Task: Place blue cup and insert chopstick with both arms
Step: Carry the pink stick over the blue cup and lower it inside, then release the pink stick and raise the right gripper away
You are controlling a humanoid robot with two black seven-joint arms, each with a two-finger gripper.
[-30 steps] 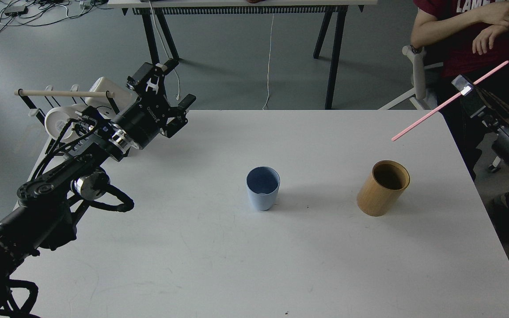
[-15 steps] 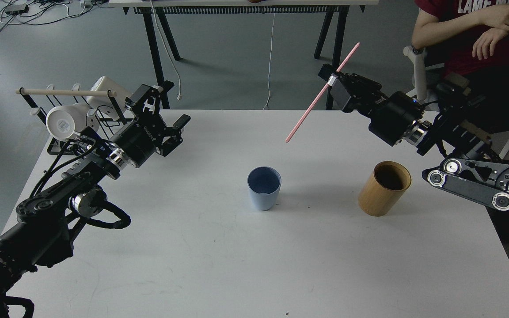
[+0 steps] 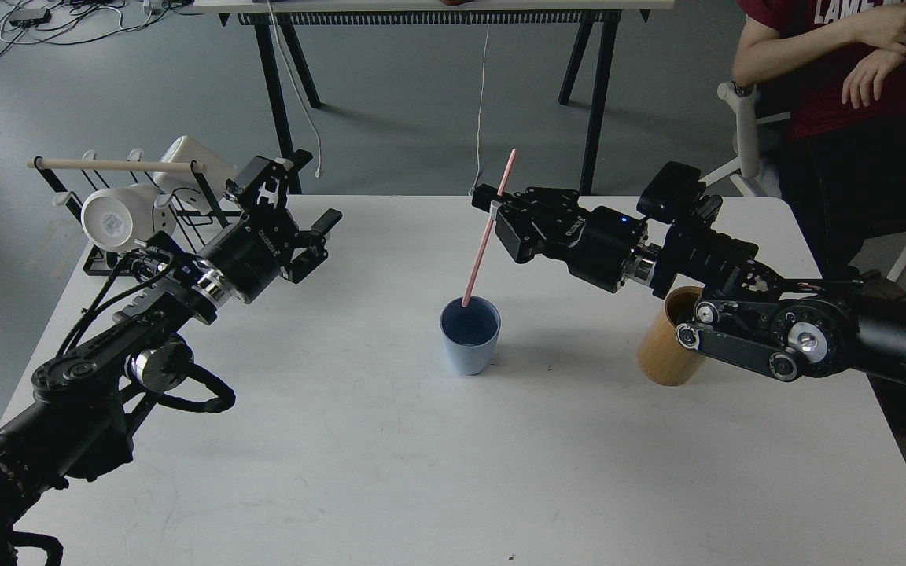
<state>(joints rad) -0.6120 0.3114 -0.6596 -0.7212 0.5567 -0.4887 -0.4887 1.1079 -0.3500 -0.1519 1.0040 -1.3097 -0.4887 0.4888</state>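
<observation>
- White table (image 3: 390,472): smooth matte top with rounded corners; wide bare surface in front of the cups and along the near edge; grey floor beyond the far edge.
- Blue cup (image 3: 469,339): small tapered plastic tumbler, pale outside, darker inside; upright near the table's middle, well apart from every edge.
- Chopstick (image 3: 488,229): thin straight pink stick, leaning slightly right at the top; lower tip at the cup's rim, whether inside cannot be told.
- Right gripper (image 3: 498,207): black, reaching in from the right; fingers pinch the stick above its middle.
- Left gripper (image 3: 307,206): black, fingers spread, holding nothing; above the table's far left part, well apart from the cup.
- Wooden cup (image 3: 661,358): tan cylinder, right of the blue one, partly hidden behind the right arm (image 3: 783,334); contents not visible.
- Rack (image 3: 119,169): pale wooden rod on black wire, at the left edge; white mug (image 3: 111,220) on it.
</observation>
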